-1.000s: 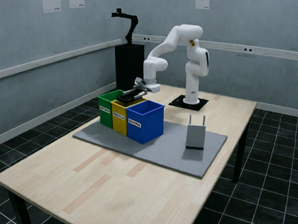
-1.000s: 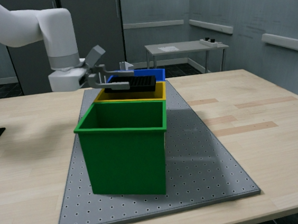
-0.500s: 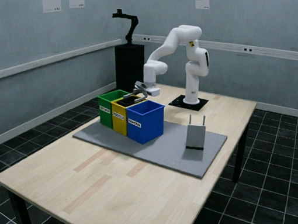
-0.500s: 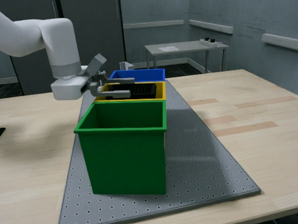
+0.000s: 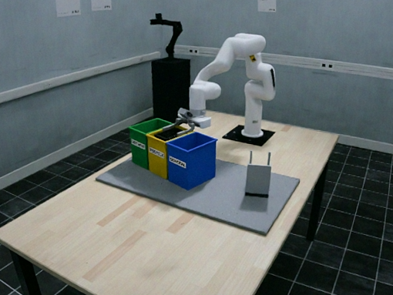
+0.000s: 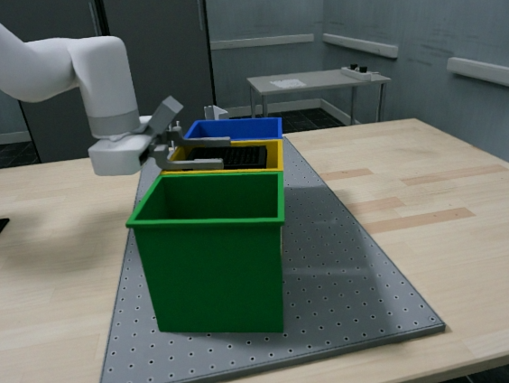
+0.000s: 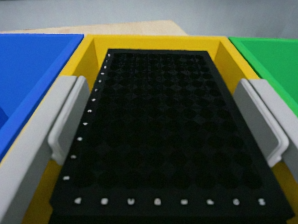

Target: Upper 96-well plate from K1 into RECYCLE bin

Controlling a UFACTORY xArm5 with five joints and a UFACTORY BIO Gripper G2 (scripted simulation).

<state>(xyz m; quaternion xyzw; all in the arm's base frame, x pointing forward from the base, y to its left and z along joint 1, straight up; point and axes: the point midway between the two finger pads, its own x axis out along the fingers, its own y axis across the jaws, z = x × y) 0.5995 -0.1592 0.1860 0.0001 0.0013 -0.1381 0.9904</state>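
The black upper 96-well plate (image 5: pixel 166 134) (image 6: pixel 248 155) (image 7: pixel 157 150) lies roughly flat within the mouth of the yellow RECYCLE bin (image 5: pixel 158 167) (image 6: pixel 274 158) (image 7: pixel 160 42). My gripper (image 5: pixel 171 132) (image 6: pixel 226 153) (image 7: pixel 165 120) is shut on it, with a finger along each long side, at about rim height. The blue GENERAL bin (image 5: pixel 191 169) (image 6: pixel 239 128) (image 7: pixel 30 75) and the green bin (image 5: pixel 138 154) (image 6: pixel 217 271) (image 7: pixel 275 60) flank it closely; all three stand upright. The rack K1 (image 5: pixel 258 178) (image 6: pixel 217 113) stands upright; the lower plate cannot be made out clearly.
The bins and rack stand on a grey perforated board (image 5: pixel 222 190) (image 6: pixel 325 280) on the wooden table (image 5: pixel 156 251) (image 6: pixel 451 181). Both neighbouring bin rims are close beside the fingers. Two thin posts (image 5: pixel 269 158) rise at the rack's top.
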